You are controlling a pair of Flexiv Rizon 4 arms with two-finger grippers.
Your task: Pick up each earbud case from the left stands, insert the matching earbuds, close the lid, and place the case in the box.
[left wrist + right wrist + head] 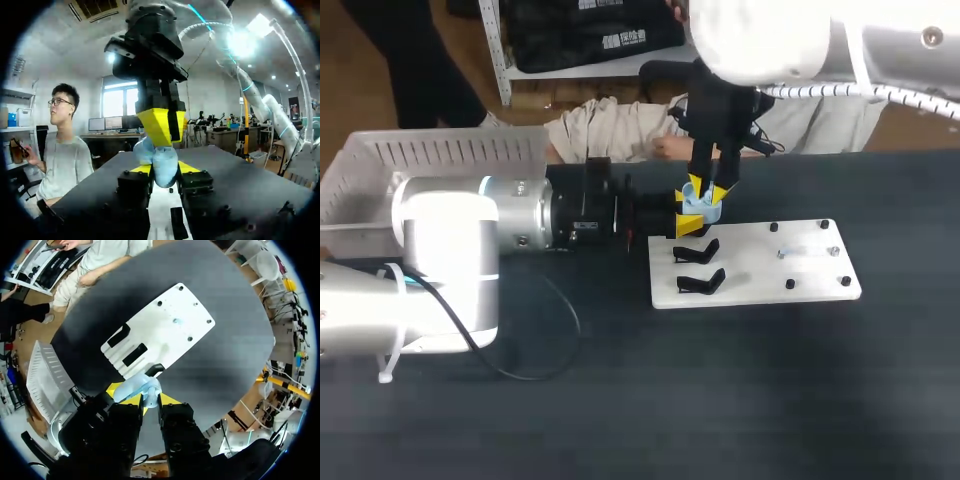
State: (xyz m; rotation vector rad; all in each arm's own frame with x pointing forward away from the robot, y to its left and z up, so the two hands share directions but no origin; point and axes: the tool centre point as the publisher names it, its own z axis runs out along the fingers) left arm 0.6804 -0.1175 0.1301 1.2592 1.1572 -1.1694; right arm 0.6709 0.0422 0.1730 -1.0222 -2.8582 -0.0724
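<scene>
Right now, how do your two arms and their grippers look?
My left arm is a thick white and silver cylinder turning black toward the left gripper, with a thin black cable looping from it. My right arm is white with a white spiral-wrapped hose and a black wrist. The right gripper is black; both grippers end in bright yellow tips.

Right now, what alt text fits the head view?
A light blue earbud case is gripped over the white board by the left gripper from the side, the right gripper holding an earbud at it from above. Two black stands on the board are empty.
</scene>
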